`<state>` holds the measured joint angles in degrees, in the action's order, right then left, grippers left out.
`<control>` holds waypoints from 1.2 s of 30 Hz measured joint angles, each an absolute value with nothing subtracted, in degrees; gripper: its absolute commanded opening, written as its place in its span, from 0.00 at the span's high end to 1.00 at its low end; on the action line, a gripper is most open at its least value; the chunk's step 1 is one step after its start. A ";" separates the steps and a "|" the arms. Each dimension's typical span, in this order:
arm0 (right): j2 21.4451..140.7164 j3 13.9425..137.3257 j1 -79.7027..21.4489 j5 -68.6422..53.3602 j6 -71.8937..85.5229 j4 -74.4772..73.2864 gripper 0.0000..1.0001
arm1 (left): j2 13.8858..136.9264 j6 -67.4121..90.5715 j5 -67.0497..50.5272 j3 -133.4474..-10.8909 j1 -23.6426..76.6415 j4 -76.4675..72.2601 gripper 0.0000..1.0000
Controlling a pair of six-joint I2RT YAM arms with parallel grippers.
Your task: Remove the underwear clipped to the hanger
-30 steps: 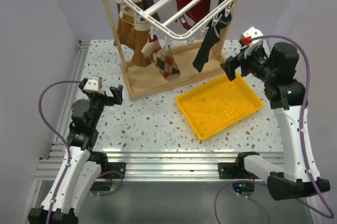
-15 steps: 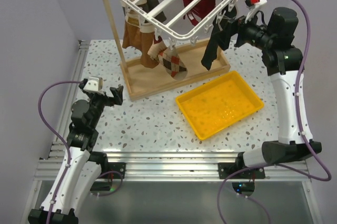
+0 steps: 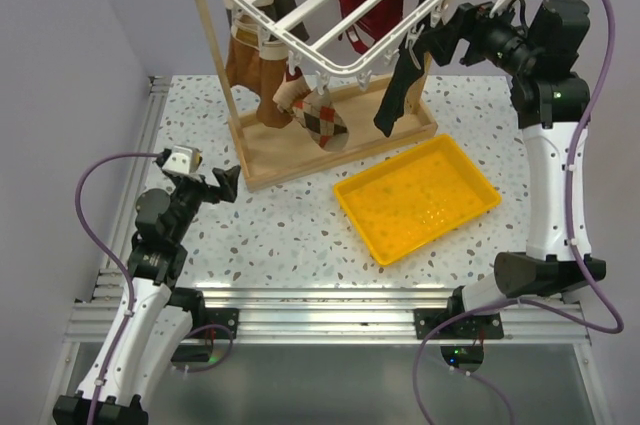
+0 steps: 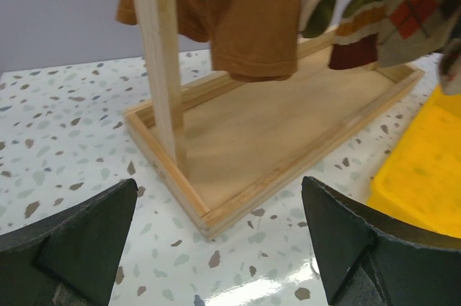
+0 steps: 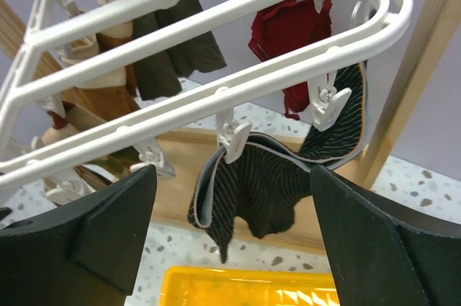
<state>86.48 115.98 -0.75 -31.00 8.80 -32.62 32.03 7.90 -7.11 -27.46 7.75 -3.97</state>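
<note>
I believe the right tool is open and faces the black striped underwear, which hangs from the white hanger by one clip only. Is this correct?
Not fully. The right wrist view shows the black striped underwear hanging from the white hanger by two clips, not one. The rest holds: the right tool is open and faces it.

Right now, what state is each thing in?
Black briefs: clipped, hanging from two clips.
Brown briefs: clipped, hanging.
Hanger: hung up, loaded.
Tray: empty.
Left gripper: open, holding nothing.
Right gripper: open, facing the black briefs, no grip.
</note>
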 measured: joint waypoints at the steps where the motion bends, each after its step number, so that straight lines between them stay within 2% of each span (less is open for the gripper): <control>1: 86.52 116.22 -0.73 -31.03 7.42 -33.06 0.06 | 31.81 8.14 -9.02 -27.46 7.77 -4.21 0.00; 3: 86.52 116.53 -0.32 -31.29 2.81 -34.35 0.04 | 31.29 9.21 -13.47 -27.57 7.90 -4.86 0.00; 6: 86.50 116.75 2.35 -33.30 -3.18 -36.91 0.06 | 31.92 13.02 -20.05 -31.46 8.14 -4.60 0.00; 9: 86.46 116.38 6.31 -35.16 -5.87 -38.85 0.21 | 33.76 17.02 -23.16 -37.45 9.30 -5.52 0.00; 11: 85.06 112.64 7.90 -37.30 -6.24 -38.15 0.24 | 34.96 20.25 -24.80 -41.01 10.20 -7.18 0.00; 14: 81.14 102.45 7.70 -40.56 -6.02 -36.56 0.22 | 35.77 24.56 -25.76 -44.18 12.23 -10.00 0.00; 20: 75.55 83.05 6.24 -43.75 -6.11 -30.63 0.25 | 38.11 29.04 -24.05 -44.82 20.12 -11.55 0.00; 23: 75.24 77.38 3.51 -43.38 -6.20 -27.70 0.29 | 39.94 29.74 -21.98 -44.82 24.73 -11.55 0.00; 31: 75.59 75.77 -5.26 -33.74 -3.03 -21.37 0.39 | 44.21 31.29 -16.43 -44.91 33.74 -12.69 0.00; 36: 77.06 76.95 -6.85 -27.68 0.58 -17.61 0.40 | 46.89 32.56 -13.80 -46.28 38.72 -15.70 0.00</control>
<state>77.06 76.95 -6.85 -27.68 0.58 -17.61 46.89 32.56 -13.80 -46.28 38.72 -15.70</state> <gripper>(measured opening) 0.607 0.997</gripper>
